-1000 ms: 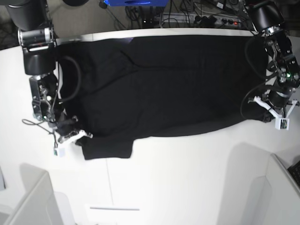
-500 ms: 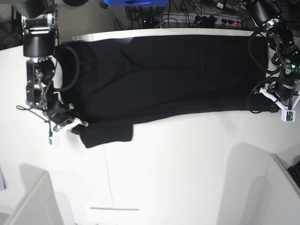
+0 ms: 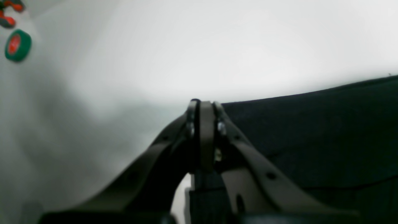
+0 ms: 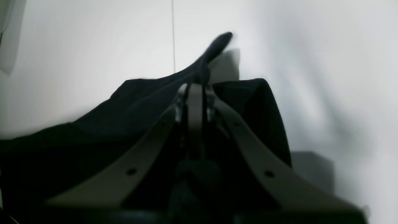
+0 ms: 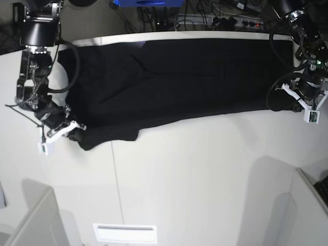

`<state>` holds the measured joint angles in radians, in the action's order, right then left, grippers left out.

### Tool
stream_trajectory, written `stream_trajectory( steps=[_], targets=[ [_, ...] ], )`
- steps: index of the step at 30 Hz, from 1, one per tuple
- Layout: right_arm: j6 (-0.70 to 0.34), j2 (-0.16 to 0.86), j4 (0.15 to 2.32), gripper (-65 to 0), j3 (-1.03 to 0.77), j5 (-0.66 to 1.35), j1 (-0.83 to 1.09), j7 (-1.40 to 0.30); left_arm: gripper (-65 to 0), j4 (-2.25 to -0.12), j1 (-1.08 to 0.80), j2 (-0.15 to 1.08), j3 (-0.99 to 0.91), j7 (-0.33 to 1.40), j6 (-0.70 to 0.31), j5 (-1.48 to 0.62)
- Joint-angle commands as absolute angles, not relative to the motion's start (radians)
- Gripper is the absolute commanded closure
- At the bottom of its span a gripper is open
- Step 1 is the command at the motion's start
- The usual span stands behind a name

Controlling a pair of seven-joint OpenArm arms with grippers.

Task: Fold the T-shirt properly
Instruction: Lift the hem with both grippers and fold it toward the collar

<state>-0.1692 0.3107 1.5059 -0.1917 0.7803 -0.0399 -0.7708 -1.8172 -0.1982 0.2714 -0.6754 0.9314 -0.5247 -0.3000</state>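
The black T-shirt [image 5: 174, 82] lies spread plain side up across the far half of the white table [image 5: 195, 179], stretched from left to right. At the left of the base view my right gripper [image 5: 73, 135] is shut on the shirt's near left corner. The right wrist view shows its fingers [image 4: 189, 102] pinching bunched black cloth [image 4: 140, 102], with a tip of fabric poking up past them. At the right of the base view my left gripper [image 5: 297, 106] is shut on the shirt's near right edge. In the left wrist view its fingertips [image 3: 206, 112] are pressed together at the hem [image 3: 311, 130].
Cables and a power strip [image 5: 230, 20] run behind the table's far edge, beside a blue object [image 5: 146, 2]. White box-like panels stand at the near left [image 5: 36, 220] and near right [image 5: 307, 205]. A green and red round item [image 3: 17, 45] shows on the table in the left wrist view.
Both grippers have moved toward the table's far side and outward, taking the shirt's near edge with them. The cloth is pulled tauter and the hanging sleeve flap has drawn in.
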Motion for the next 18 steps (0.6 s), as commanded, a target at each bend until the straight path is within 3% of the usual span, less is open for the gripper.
stream_trajectory(
  steps=[1,7,18],
  targets=[
    [-0.174,0.315,1.532,0.0,-0.213,0.786,-0.045,-0.768,0.0,-1.840,-0.200,0.283,-0.682,0.917,-0.526,-0.306],
    [-0.174,0.278,1.606,0.0,-0.302,0.786,0.012,-0.834,0.0,-1.870,-0.237,0.277,-0.682,0.917,-0.526,-0.306],
    [-0.174,0.278,1.730,0.0,-0.309,0.786,0.113,-0.863,0.0,-1.902,-0.298,0.275,-0.682,0.917,-0.527,-0.308]
  ],
)
